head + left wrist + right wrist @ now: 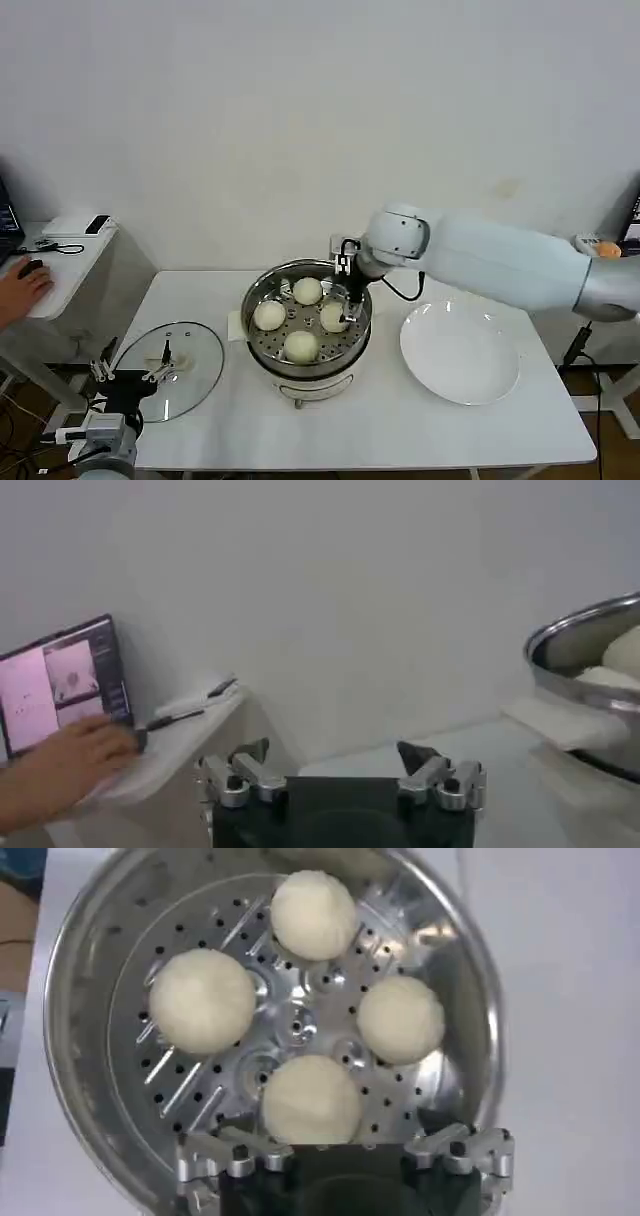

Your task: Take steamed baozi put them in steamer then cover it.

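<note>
Head view, right claw [343, 300] spread apart over nearest baozi [334, 316], inside steamer [262, 345]

White plate [462, 352] on table [400, 420], right side.

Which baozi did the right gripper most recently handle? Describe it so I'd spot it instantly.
Start at the steel steamer mid-table, between the glass lid and the white plate. Four baozi sit on its perforated tray; it is the baozi nearest the plate, directly under the right gripper.
</note>
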Controlling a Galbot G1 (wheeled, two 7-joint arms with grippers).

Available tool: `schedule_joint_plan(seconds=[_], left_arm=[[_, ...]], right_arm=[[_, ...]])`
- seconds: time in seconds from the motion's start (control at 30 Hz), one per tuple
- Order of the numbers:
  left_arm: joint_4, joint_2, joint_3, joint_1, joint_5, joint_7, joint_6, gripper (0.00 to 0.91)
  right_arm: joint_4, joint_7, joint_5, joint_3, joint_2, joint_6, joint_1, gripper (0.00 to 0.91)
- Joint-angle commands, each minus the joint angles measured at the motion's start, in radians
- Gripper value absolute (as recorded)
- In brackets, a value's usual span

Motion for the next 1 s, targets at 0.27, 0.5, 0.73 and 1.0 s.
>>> schedule_joint_plan(seconds=[0.27, 0.5, 0.73, 1.0], left_arm=[[0.006, -0.003, -0.001, 0.005, 0.008, -0.001, -0.004, 0.907], [0.029, -0.010, 0.012, 0.014, 0.041, -0.007, -0.031, 0.907], [0.065, -0.008, 0.008, 0.016, 0.092, 0.019, -0.070, 0.907], [0.123, -0.015, 0.032, 0.024, 0.230, 0.017, -0.109, 0.907]], right_arm=[[0.319, 0.679, 0.111, 0.383, -0.336, 0.272, -0.455, 0.907], [0.366, 0.776, -0.119, 0.974, -0.337, 0.476, -1.074, 0.907], [0.391, 0.693, -0.409, 1.529, -0.080, 0.684, -1.598, 0.907], [0.416, 0.504, -0.517, 1.985, 0.317, 0.804, -1.877, 0.907]])
